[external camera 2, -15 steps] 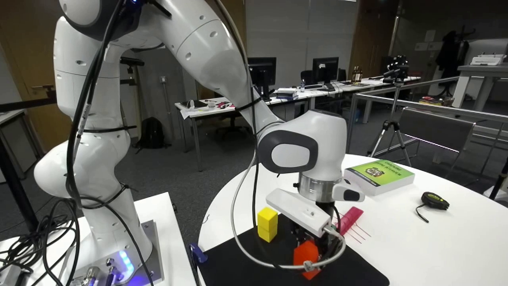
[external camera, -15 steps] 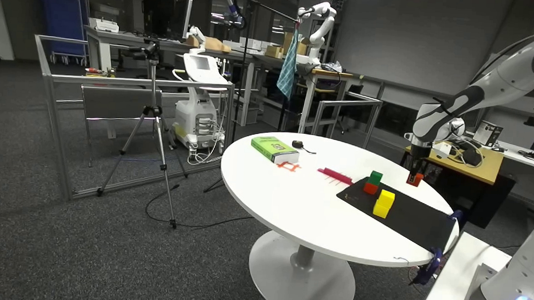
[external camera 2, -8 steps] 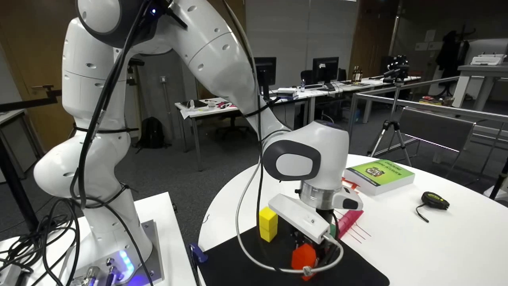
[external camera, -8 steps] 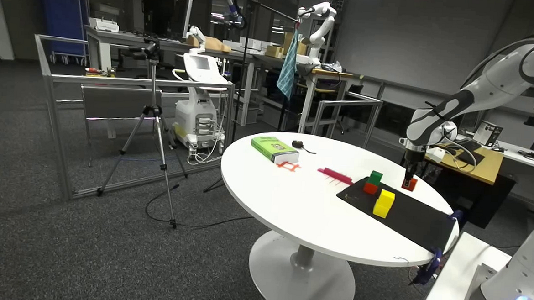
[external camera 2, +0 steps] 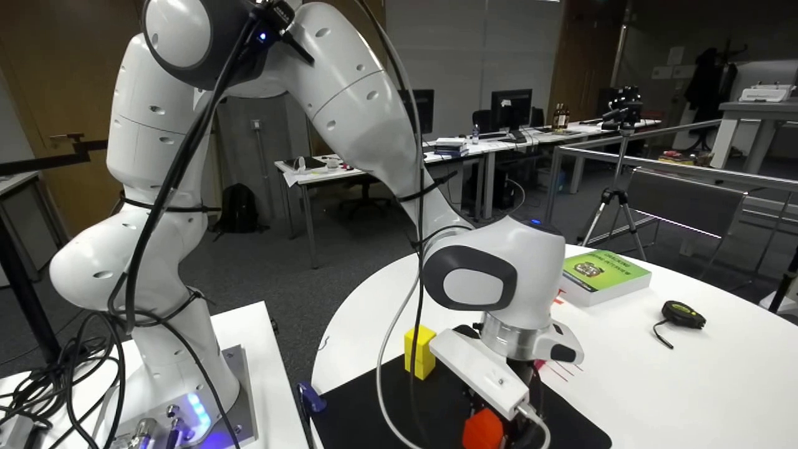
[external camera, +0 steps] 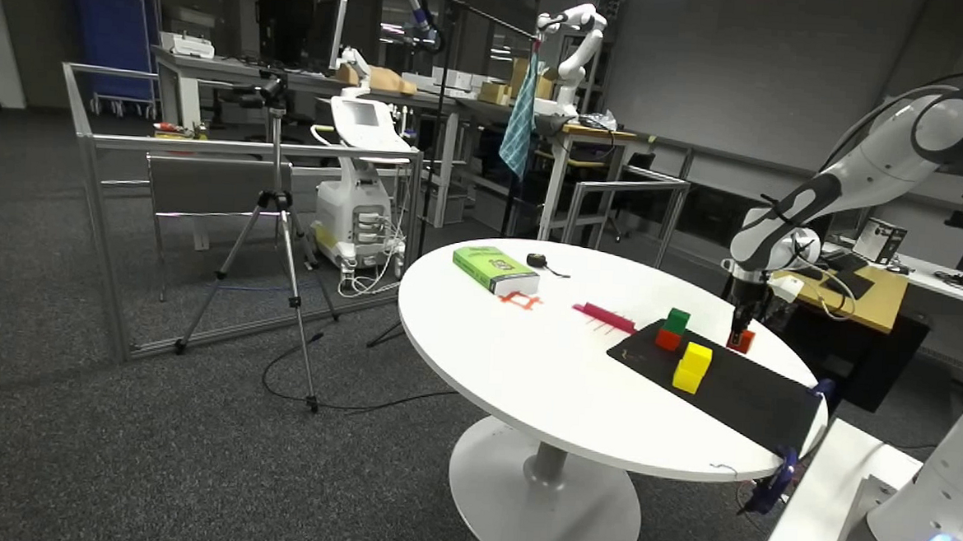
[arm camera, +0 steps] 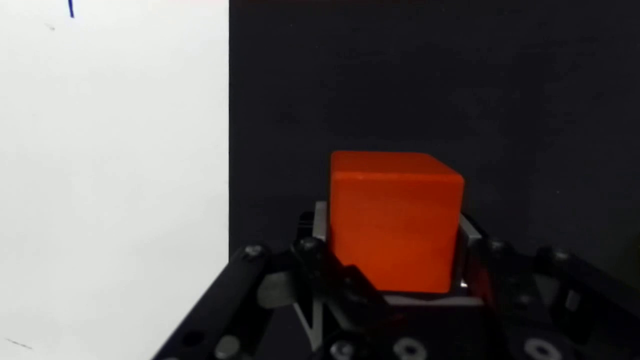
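Observation:
My gripper (arm camera: 395, 227) is shut on an orange-red block (arm camera: 395, 230), one finger against each side of it. Dark matt surface lies under the block in the wrist view. The same block (external camera 2: 483, 429) appears in an exterior view over the black mat (external camera 2: 374, 415); its height above the mat is hard to judge. Two yellow blocks (external camera: 693, 368) stand stacked on the mat, a short way from the gripper. A green block (external camera: 677, 320) rests on a red block (external camera: 668, 340) nearby; the arm hides this pair in an exterior view.
On the white round table (external camera: 510, 363) lie a green book (external camera: 494, 269), a tape measure (external camera: 536, 260), a magenta strip (external camera: 607, 317) and a flat orange lattice (external camera: 521, 300). Blue clamps (external camera 2: 310, 398) sit at the mat's edge. A loose cable (external camera 2: 383, 386) hangs beside the gripper.
The arm has come down, carrying the orange-red block lower and shifting it a little sideways. The grip has stayed the same, and the stacked blocks have not moved.

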Controlling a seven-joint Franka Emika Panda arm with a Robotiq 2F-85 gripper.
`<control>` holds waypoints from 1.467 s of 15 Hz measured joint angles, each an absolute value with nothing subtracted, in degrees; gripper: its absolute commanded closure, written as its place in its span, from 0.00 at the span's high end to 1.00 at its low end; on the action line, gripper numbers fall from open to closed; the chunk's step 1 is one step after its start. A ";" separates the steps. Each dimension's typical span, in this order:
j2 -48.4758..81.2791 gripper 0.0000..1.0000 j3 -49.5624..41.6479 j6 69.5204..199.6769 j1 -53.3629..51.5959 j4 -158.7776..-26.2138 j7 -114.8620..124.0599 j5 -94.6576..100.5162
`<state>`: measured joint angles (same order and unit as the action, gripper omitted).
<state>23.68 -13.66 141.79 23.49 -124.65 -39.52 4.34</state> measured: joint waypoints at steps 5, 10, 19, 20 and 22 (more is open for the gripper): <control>28.02 0.31 -12.91 143.18 23.63 -122.41 -39.97 4.57; 30.53 0.31 -12.83 143.32 24.04 -120.40 -40.37 5.40; 32.94 0.85 -12.82 146.19 24.25 -119.05 -40.39 7.83; 32.97 0.93 -12.82 146.19 24.25 -119.05 -40.39 8.41; 32.97 1.00 -12.82 146.19 24.24 -119.05 -40.39 9.25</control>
<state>32.97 -12.82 146.19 24.24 -119.05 -40.39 9.25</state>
